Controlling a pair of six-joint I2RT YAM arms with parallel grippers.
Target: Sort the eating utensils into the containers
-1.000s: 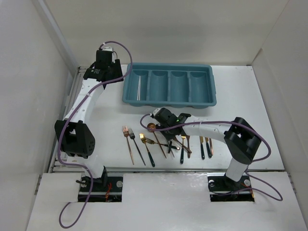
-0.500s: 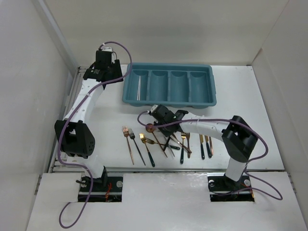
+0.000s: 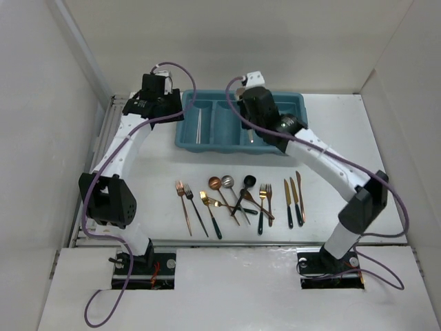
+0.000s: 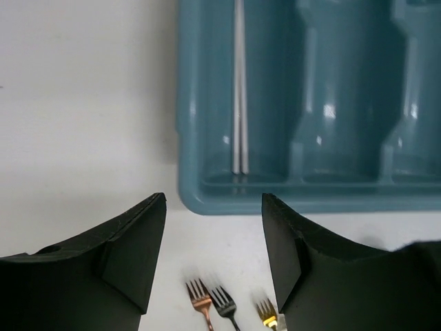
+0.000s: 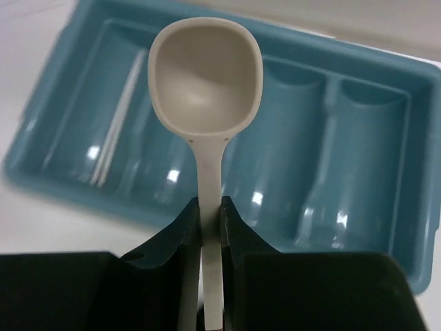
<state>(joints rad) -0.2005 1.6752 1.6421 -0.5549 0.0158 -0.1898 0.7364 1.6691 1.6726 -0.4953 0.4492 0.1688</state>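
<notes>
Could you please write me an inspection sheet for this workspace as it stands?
Surface: white table, cutlery loose on its near half.
Job's things: teal tray, two thin white sticks in its leftmost compartment; forks, spoons and knives in a row on the table; white spoon held over the tray.
Clutter: nothing seen.
Grippers: right gripper shut on the white spoon's handle; left gripper open, empty, by the tray's left end.
Cables: purple cables loop off both arms.
Surroundings: white walls on three sides.
</notes>
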